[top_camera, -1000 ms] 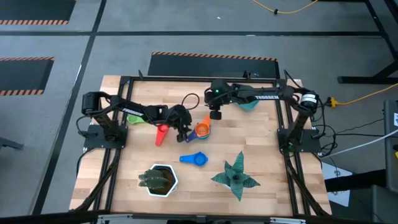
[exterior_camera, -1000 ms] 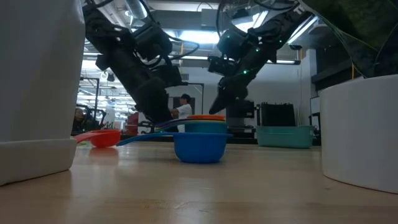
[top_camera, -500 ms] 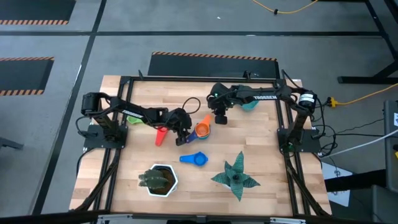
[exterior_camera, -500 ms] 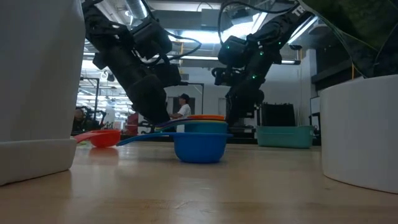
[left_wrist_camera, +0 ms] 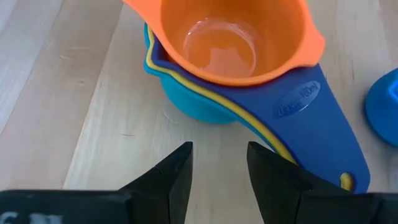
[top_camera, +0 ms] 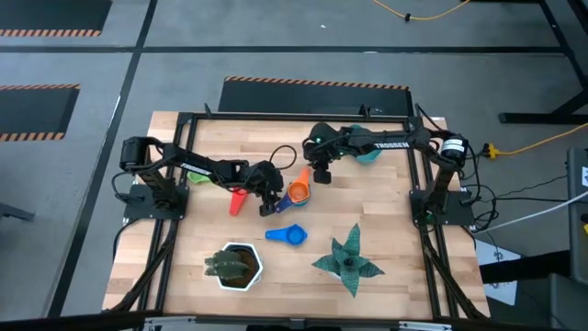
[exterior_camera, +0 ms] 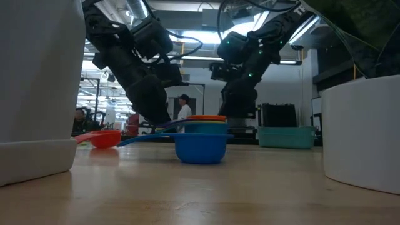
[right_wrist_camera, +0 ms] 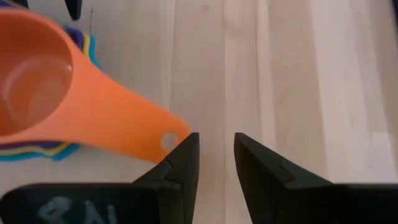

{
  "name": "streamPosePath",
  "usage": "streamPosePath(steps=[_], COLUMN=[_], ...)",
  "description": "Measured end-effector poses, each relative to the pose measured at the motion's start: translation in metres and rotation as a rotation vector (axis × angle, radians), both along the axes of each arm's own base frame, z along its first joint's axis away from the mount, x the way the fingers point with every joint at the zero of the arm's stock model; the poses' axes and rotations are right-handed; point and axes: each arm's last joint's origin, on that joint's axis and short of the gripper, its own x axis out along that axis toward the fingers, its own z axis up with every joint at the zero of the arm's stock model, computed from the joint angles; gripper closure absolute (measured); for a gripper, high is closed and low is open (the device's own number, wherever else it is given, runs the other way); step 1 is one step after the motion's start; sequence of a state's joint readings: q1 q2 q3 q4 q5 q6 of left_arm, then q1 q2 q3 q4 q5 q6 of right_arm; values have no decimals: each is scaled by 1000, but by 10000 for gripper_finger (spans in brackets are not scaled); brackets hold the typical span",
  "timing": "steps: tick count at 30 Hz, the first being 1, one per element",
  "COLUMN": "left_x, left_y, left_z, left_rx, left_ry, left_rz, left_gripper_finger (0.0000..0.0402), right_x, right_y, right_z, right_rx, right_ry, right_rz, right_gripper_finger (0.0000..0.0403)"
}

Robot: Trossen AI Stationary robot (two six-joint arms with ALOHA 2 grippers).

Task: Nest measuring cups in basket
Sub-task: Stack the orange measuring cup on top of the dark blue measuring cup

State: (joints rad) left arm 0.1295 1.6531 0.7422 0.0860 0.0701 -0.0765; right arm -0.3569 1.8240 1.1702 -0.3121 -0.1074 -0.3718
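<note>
A nested stack of measuring cups (top_camera: 299,191), orange on top over yellow, light blue and dark blue, stands mid-table (left_wrist_camera: 230,56). A lone blue cup (top_camera: 290,235) lies nearer the front and a red cup (top_camera: 238,199) lies to the stack's left. My left gripper (top_camera: 269,205) is open just left of the stack, its fingers (left_wrist_camera: 217,168) empty beside the dark blue handle (left_wrist_camera: 311,118). My right gripper (top_camera: 322,176) hangs open over the table beyond the stack, its fingers (right_wrist_camera: 216,155) next to the orange handle's end (right_wrist_camera: 166,140). The teal basket (top_camera: 369,155) sits at the far right, partly under the right arm.
A white hexagonal pot (top_camera: 234,267) and a green star-shaped plant (top_camera: 347,262) stand near the front edge. Something green (top_camera: 197,175) lies under the left arm. A black cable (top_camera: 280,147) loops over the far middle. A person (exterior_camera: 184,109) stands in the room behind.
My right gripper has tipped from a slant to point more steeply down, staying by the orange handle's end. The cups have not moved.
</note>
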Motion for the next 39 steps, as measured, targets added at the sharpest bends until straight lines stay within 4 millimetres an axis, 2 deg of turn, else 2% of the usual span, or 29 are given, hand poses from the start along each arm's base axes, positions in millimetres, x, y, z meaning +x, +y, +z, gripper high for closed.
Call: streamPosePath(steps=[17,39], left_x=[0,0], left_y=[0,0], left_z=[0,0], left_rx=[1,1], left_ry=[0,0], left_rz=[1,1], left_gripper_finger=[256,256], right_x=[0,-11], right_y=[3,11], right_z=[-3,-9], right_rx=[70,178], right_ry=[0,124], right_rz=[46,23], right_gripper_finger=[297,297])
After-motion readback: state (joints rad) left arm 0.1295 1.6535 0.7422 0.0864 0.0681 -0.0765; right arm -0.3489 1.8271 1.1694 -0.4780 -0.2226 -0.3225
